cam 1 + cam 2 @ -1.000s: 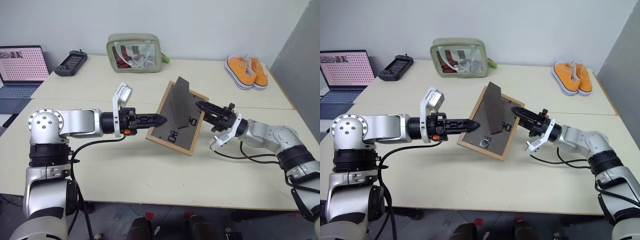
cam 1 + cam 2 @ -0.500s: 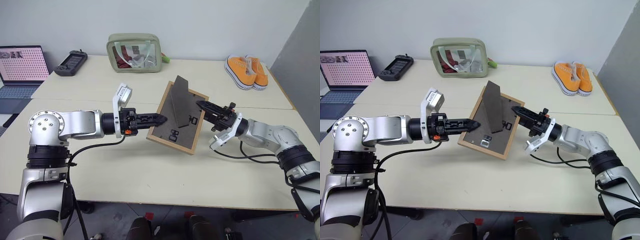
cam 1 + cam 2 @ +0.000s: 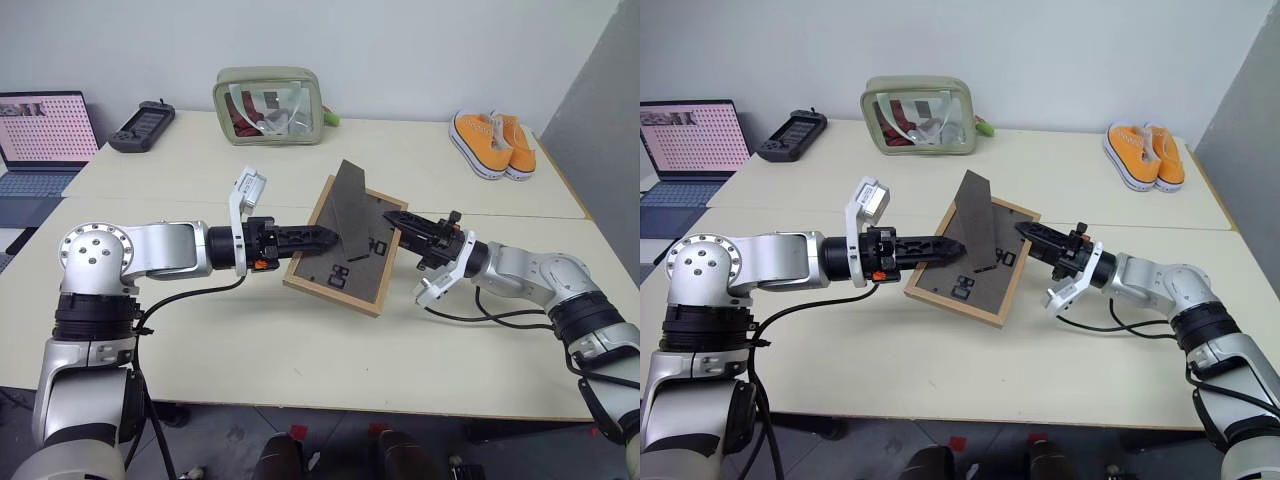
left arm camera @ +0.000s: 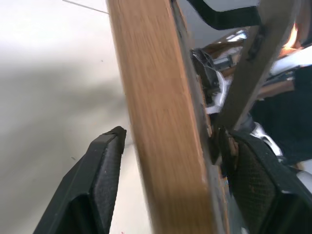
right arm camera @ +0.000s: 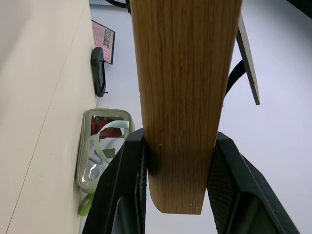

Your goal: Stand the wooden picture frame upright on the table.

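The wooden picture frame is a small light-wood rectangle seen from behind: a dark grey-brown back panel carrying small labels, with its easel stand swung out from the back. It tilts steeply, back face up, its lower short edge down near the tabletop. It sits about midway across the pale cream tabletop, just in front of the seam line.

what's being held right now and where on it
The right gripper clamps the wooden picture frame by its right edge; the left gripper straddles the left edge, open.
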